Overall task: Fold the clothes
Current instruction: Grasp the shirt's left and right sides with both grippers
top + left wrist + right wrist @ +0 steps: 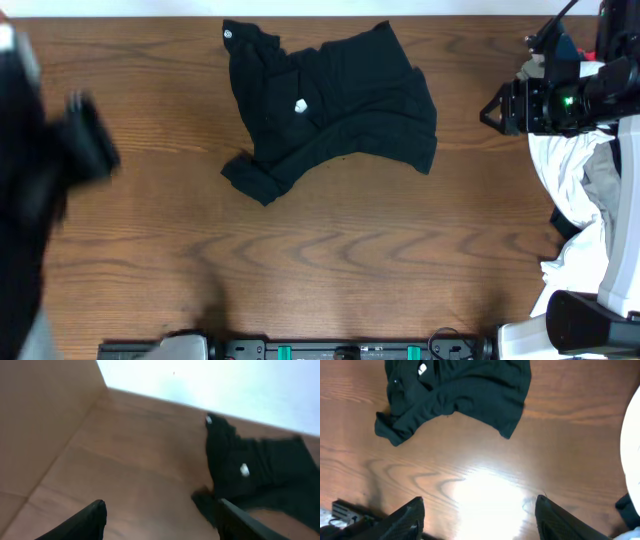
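Note:
The black short-sleeved shirt (pixel 330 105) lies crumpled on the wooden table at the far middle, a small white logo showing on it. It also shows in the left wrist view (pixel 260 472) and in the right wrist view (pixel 465 390). My left gripper (pixel 85 135) is blurred at the table's left edge, open and empty (pixel 160 515), well left of the shirt. My right gripper (pixel 495 108) is at the right edge, open and empty (pixel 477 517), raised above bare table to the right of the shirt.
A pile of white and grey cloth (pixel 585 190) lies at the table's right edge under the right arm. A black bar with equipment (pixel 300 350) runs along the front edge. A light wall shows past the far edge (pixel 225 385).

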You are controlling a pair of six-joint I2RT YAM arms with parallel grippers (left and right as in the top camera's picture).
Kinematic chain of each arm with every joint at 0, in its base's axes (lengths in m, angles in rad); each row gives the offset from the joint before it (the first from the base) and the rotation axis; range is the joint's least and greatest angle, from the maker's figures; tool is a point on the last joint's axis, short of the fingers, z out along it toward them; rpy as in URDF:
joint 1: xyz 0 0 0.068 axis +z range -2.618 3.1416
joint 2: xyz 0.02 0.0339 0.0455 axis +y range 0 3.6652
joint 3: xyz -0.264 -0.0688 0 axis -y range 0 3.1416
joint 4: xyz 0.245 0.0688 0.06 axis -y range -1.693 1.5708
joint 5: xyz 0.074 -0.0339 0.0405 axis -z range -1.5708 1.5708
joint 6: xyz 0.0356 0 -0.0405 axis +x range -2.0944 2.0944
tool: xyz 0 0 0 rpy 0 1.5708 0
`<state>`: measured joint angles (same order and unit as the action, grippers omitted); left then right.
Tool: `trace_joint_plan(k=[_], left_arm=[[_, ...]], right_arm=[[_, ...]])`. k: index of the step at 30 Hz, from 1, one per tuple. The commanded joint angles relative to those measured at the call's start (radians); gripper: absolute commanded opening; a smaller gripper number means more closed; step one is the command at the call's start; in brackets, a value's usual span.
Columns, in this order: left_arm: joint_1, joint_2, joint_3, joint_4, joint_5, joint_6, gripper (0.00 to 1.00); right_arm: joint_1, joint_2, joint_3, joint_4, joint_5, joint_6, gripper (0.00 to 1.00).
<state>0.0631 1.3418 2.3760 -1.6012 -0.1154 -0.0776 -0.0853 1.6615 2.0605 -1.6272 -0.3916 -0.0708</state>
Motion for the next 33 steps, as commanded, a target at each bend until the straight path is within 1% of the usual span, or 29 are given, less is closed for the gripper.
trace_joint_plan(k=[1,5,8,10,12,14,18,23,27,31,33], left_arm=[[0.006,-0.066,-0.226,0.023,0.17,0.039,0.71],[0.006,-0.037,-0.517,0.134,0.288,0.045,0.71],[0.006,0.034,-0.718,0.268,0.469,0.089,0.71],[0.003,0.089,-0.8,0.344,0.555,0.115,0.71],[-0.01,0.161,-0.863,0.418,0.594,0.138,0.71],[-0.02,0.228,-0.893,0.459,0.594,0.158,0.71],[-0.034,0.381,-0.901,0.501,0.594,0.16,0.71],[-0.044,0.532,-0.902,0.5,0.594,0.16,0.71],[-0.045,0.626,-0.903,0.484,0.594,0.16,0.71],[-0.045,0.687,-0.904,0.489,0.592,0.166,0.69],[-0.045,0.699,-0.904,0.5,0.546,0.167,0.68]], right_arm=[[0.017,0.0,-0.01,0.008,0.003,-0.008,0.73],[0.04,0.002,-0.127,0.136,0.021,0.066,0.74],[0.048,0.003,-0.296,0.307,0.054,0.161,0.73],[0.05,0.009,-0.389,0.402,0.053,0.188,0.71],[0.056,0.016,-0.484,0.507,0.05,0.19,0.7],[0.067,0.023,-0.566,0.604,0.051,0.19,0.71],[0.087,0.028,-0.699,0.781,0.051,0.191,0.72],[0.105,0.028,-0.839,0.974,0.052,0.264,0.72],[0.106,0.029,-0.908,1.038,0.052,0.322,0.72],[0.106,0.029,-0.948,1.063,0.052,0.328,0.72],[0.106,0.03,-0.957,1.064,0.053,0.328,0.71]])
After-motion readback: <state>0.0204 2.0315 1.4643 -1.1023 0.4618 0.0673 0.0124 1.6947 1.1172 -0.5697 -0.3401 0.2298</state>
